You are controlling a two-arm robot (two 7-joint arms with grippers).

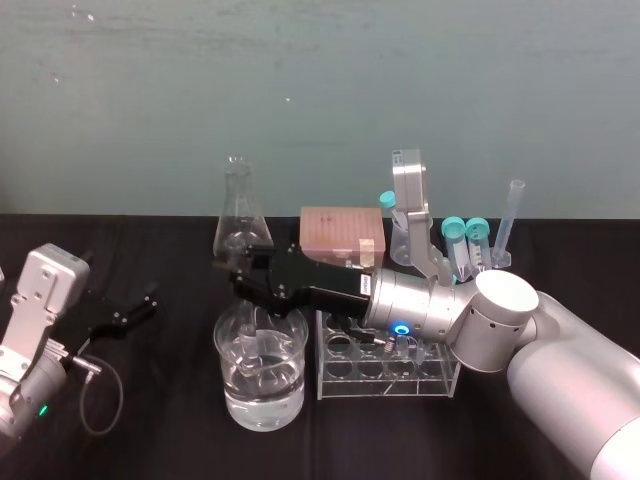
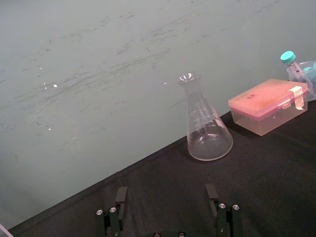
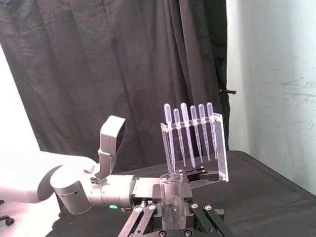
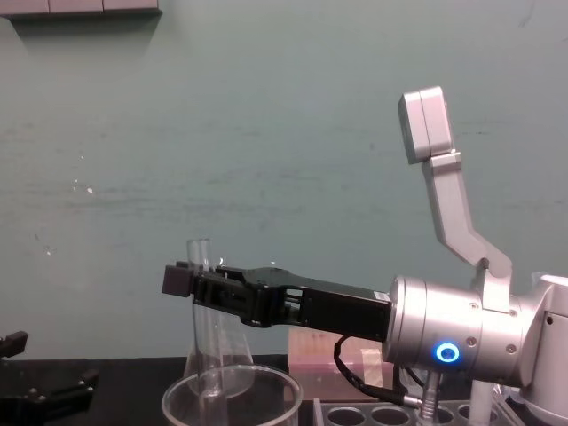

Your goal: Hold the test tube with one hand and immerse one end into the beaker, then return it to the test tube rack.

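Upright test tube [image 3: 171, 191], open end up

A clear glass conical flask with a narrow neck [image 1: 240, 215] stands upright on the black tablecloth [image 1: 150, 260], near the teal wall [image 1: 300, 80]. Beside it, on the right, sits a pink lidded plastic box [image 1: 340, 232] with a strip of pale tape on its front. Further right stand two teal-capped tubes [image 1: 465, 245], then a thin clear graduated cylinder [image 1: 510, 220], slightly tilted. In the right wrist view, a clear acrylic stand [image 3: 219, 148] holds six plastic pipettes [image 3: 183, 128] bulb-up, before a black curtain [image 3: 98, 74].
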